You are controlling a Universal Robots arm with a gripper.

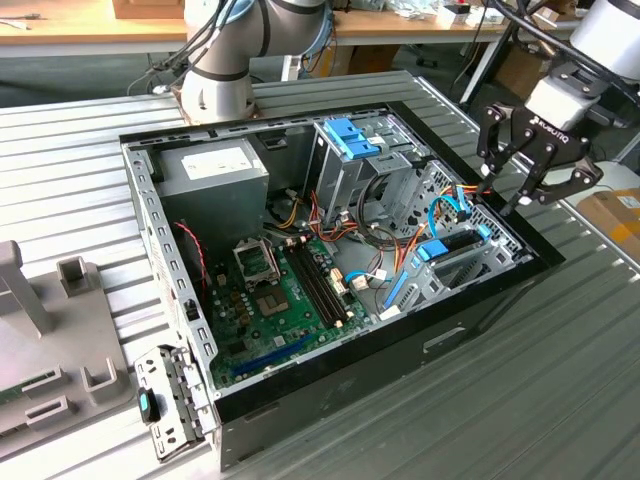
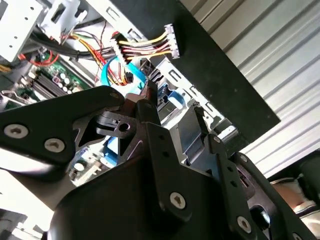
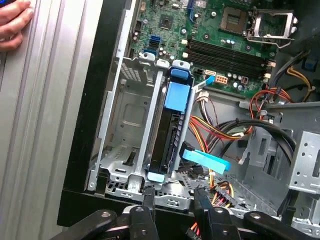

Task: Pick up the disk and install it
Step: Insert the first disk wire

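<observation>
Risks, as I judged them, nearest first.
- The gripper [image 3: 173, 202] hung over the end of the drive cage [image 3: 125, 115], close to the case's black rim [image 3: 85, 150]. Its fingertips [image 3: 148, 199] stood either side of the disk's line. A small sideways error on any descent would have put a fingertip on the cage's sheet-metal wall instead of alongside the disk.
- A flat blue plug [image 3: 205, 160] lay against the disk's side at the gripper end, with a bundle of coloured wires [image 3: 220, 132] just beyond it. I noted both as snag hazards: a finger catching them could drag a connector or tilt the disk in its slot.
- The disk [image 3: 172, 127] stood on edge in a cage slot, its blue bracket around it. I could not tell whether it had latched. A push on a half-seated disk could jam it.
- Farther off lay the green circuit board [image 3: 225, 45], exposed to anything dropped.
- Farthest, a person's hand [image 3: 12, 22] rested on the ribbed table [image 3: 45, 125], well apart from the cage but within the work area.

Tool: the fingers were spread roughly as wide as the disk is thick. They gripped nothing, and I saw no contact. In the exterior view the gripper [image 1: 520, 180] hovered above the case at the exterior view's right, with the disk [image 1: 450, 245] below it in the cage.
</observation>
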